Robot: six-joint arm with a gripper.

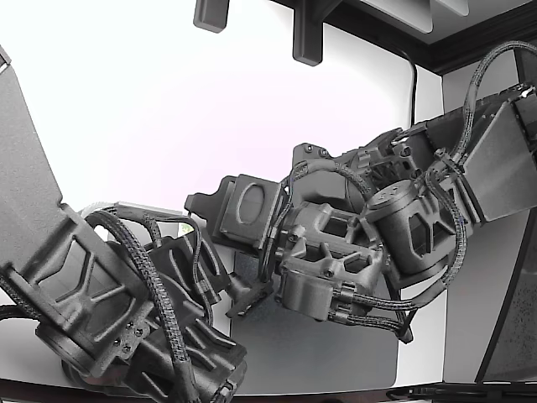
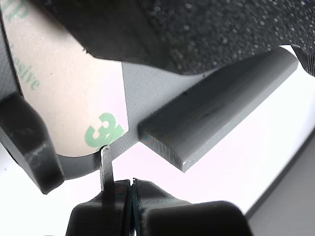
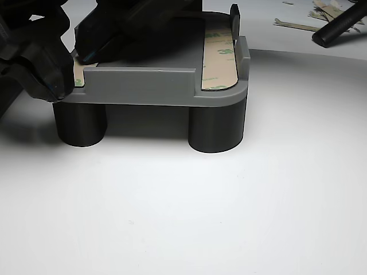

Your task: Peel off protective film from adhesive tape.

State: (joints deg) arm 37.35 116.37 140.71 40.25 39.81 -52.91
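Note:
A grey part [image 3: 149, 83] rests on two black round posts. Beige protective film with green print covers tape strips on it, one at the other view's right [image 3: 221, 57] and one at its left corner [image 3: 78, 73]. In the wrist view the film [image 2: 74, 98] lies on the grey part [image 2: 147, 88]. My gripper [image 2: 130, 189] has its jaws together, and a thin metal blade [image 2: 105, 164] rises from it to the film's lower edge by the green print. Whether it grips the film does not show. In the exterior view the gripper [image 1: 245, 295] is low between the two arms.
A second dark arm [image 1: 109, 302] crowds the same corner and reaches over the part [image 3: 132, 23]. A grey raised bar [image 2: 221, 108] runs beside the film. Peeled film scraps [image 3: 298, 24] and a black rod [image 3: 341, 26] lie behind the part on the white table.

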